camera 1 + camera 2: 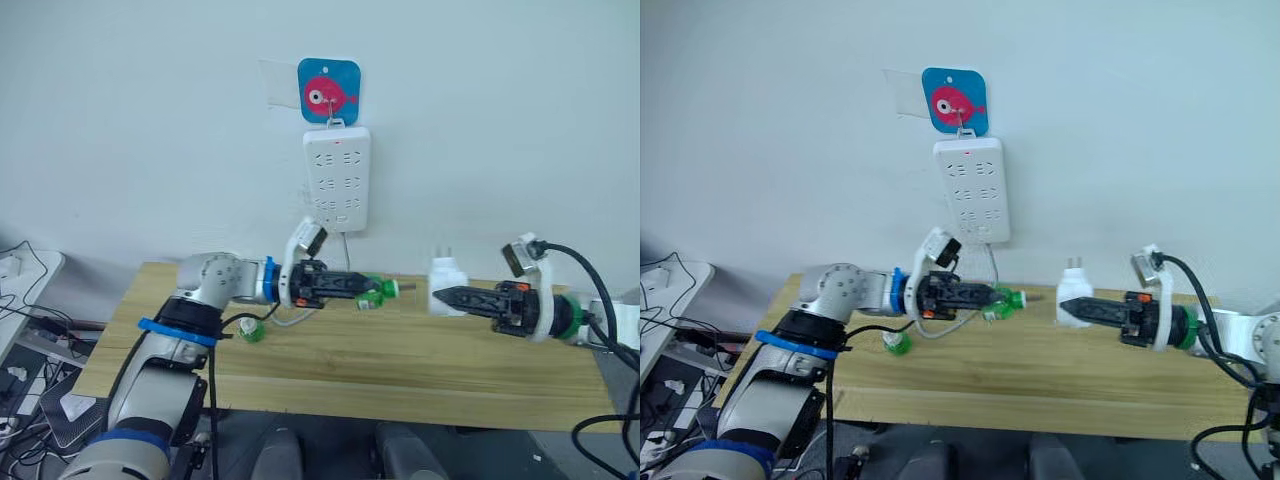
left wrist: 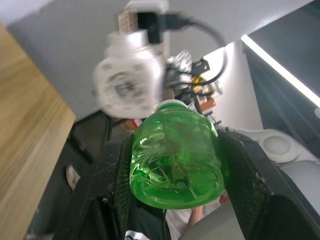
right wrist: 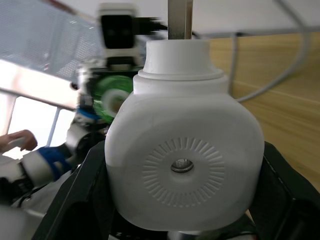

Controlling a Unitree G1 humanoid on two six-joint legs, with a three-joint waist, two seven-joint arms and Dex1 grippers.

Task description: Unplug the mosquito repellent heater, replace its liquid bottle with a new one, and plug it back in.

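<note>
A second green bottle (image 1: 252, 331) lies on the bench (image 1: 400, 360). The left gripper (image 1: 362, 288), jaws closed on a green liquid bottle (image 1: 373, 292), aims its neck toward the mosquito repellent heater (image 1: 446, 279). The right gripper (image 1: 440, 297) clamps the heater above the bench, prongs up, probably so the bottle can enter. The power strip (image 1: 337, 178) hangs on the wall behind.

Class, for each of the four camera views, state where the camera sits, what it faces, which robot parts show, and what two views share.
Left eye view: head camera, facing the wooden table and power strip; both arms show.
Right eye view: same scene, slightly offset.
Left wrist view: looks along the left gripper at its green bottle.
Right wrist view: looks along the right gripper at its heater.
Shared: each wrist view shows the opposite gripper beyond.
</note>
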